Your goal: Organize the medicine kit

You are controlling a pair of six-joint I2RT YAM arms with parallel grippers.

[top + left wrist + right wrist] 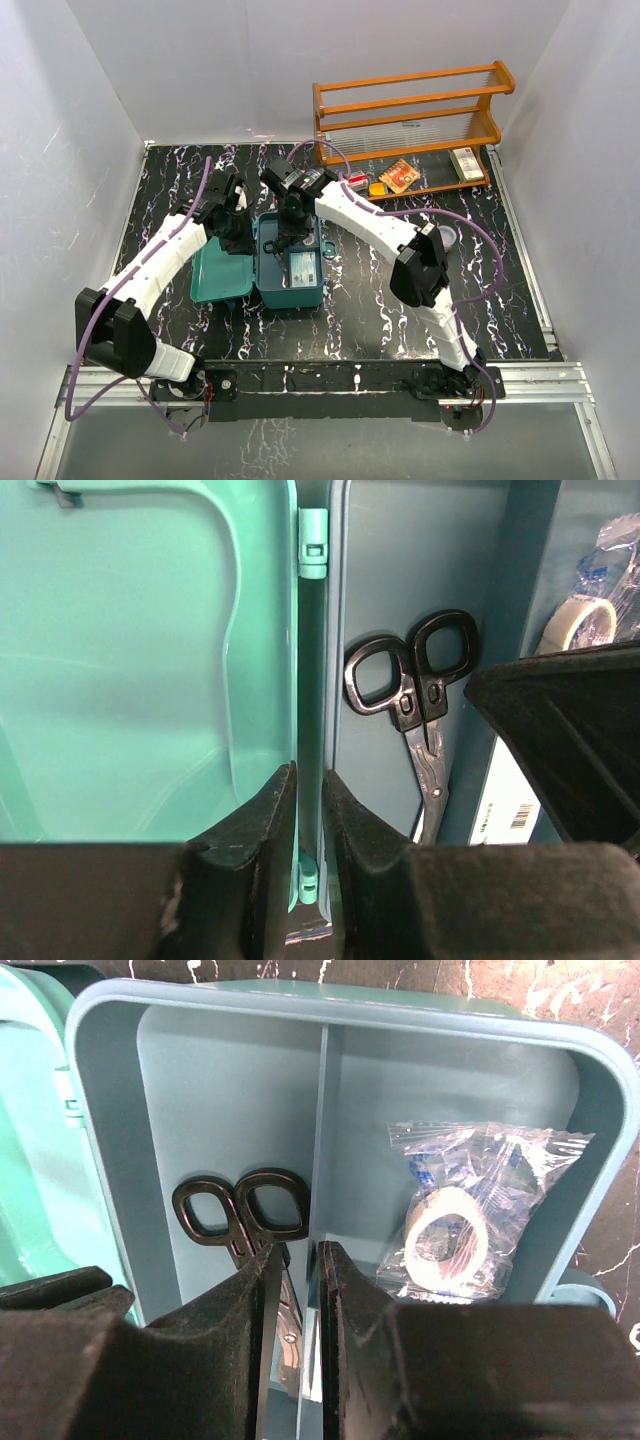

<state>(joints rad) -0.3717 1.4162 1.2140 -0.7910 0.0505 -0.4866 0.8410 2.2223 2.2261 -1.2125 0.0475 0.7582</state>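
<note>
My left gripper point(310, 850) straddled the medicine kit point(222, 280) at its hinge edge; my right gripper point(300, 1310) straddled the tray divider point(322, 1140) between scissors point(240, 1210) and tape point(450, 1240); pinching or not, I couldn't tell.

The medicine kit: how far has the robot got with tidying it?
Done: the medicine kit lies open, with scissors and a bagged tape roll in separate compartments. In hand: both arms' jaws hang narrowly parted over it; whether they pinch anything is unclear. To do: an orange packet and a white box wait at the wooden rack.
</note>
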